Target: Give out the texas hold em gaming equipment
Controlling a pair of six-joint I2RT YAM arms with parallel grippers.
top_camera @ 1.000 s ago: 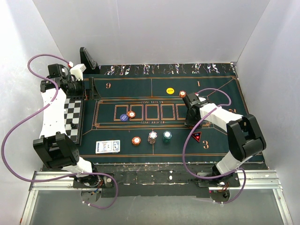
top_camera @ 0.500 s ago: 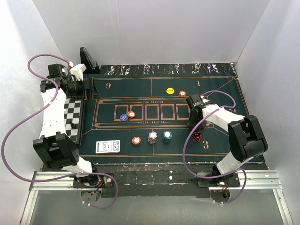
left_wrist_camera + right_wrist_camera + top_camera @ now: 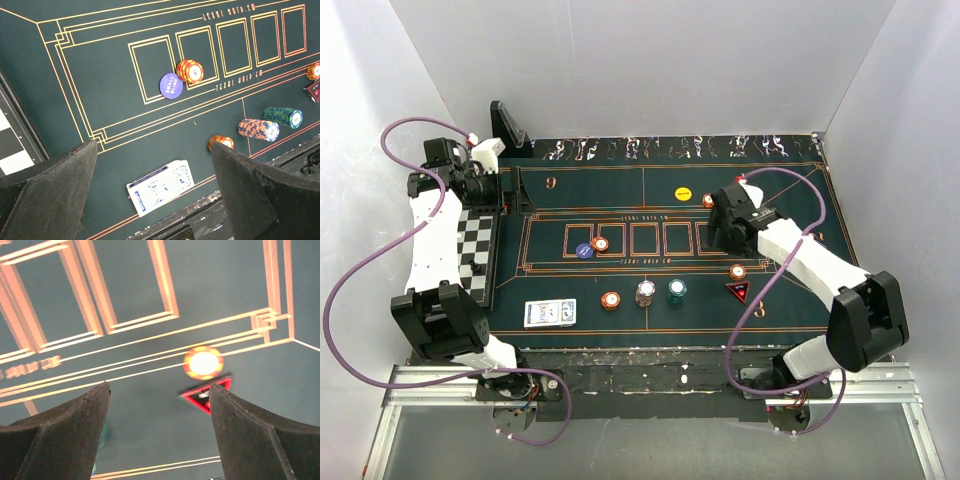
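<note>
Distributing poker gear, we held left gripper (image 3: 154, 145) and right gripper (image 3: 159, 386) released, empty.
Orange chip (image 3: 202, 363) lay beside red marker (image 3: 207, 392); cards (image 3: 161, 187), three chip stacks (image 3: 645, 292) apparently awaited placing.

Bright, even light with faint shadows; the white walls (image 3: 640, 60) look washed out. The right wrist view is blurred, and the orange chip (image 3: 202, 363) glares white beside the red marker (image 3: 207, 394). The left wrist view is sharp.

Chip (image 3: 737, 271) orange; marker (image 3: 739, 291) red; mat (image 3: 790, 200) dark green.
</note>
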